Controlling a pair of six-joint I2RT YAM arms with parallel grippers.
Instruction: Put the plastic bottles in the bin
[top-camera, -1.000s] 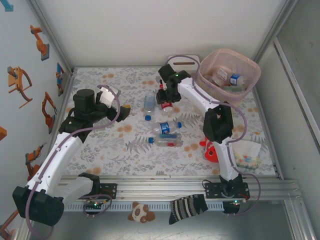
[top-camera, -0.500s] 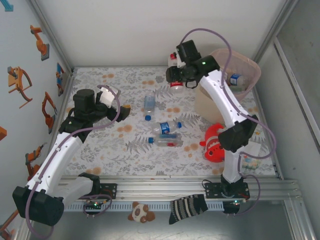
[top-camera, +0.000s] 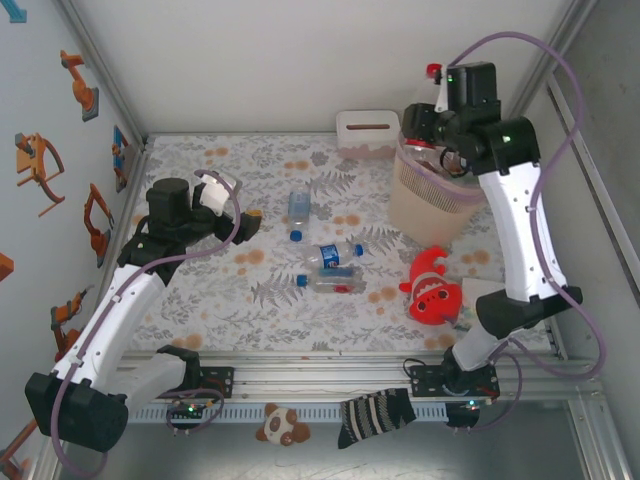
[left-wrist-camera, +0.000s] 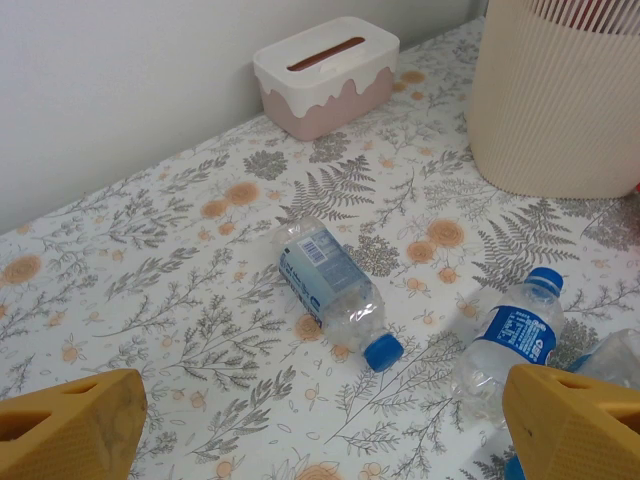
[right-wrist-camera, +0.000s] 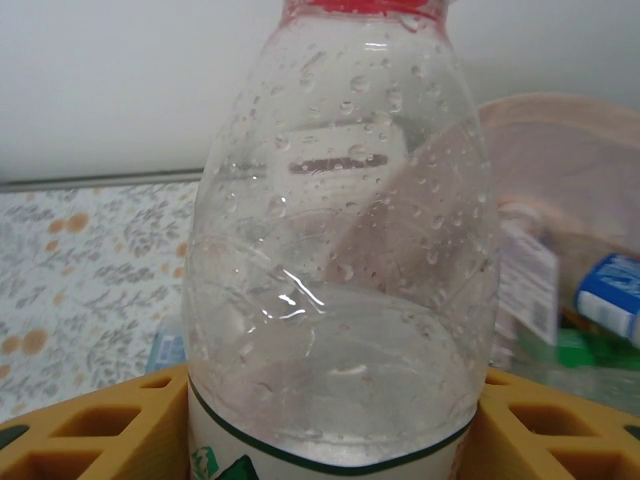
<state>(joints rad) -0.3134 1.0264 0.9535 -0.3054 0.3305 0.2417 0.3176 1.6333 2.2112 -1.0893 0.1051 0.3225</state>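
While the bin (top-camera: 420, 210) stands at the far right, the right gripper (right-wrist-camera: 335, 415) clamps a red-capped bottle (right-wrist-camera: 340, 250) upright, cap up, over its left rim, lifted there from the table (top-camera: 200, 300); the left gripper (left-wrist-camera: 320, 425) hangs wide apart.

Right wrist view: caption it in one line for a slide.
Clear red-capped bottle gripped between the right arm's yellow fingers, the pink-beige bin with other bottles inside just behind.
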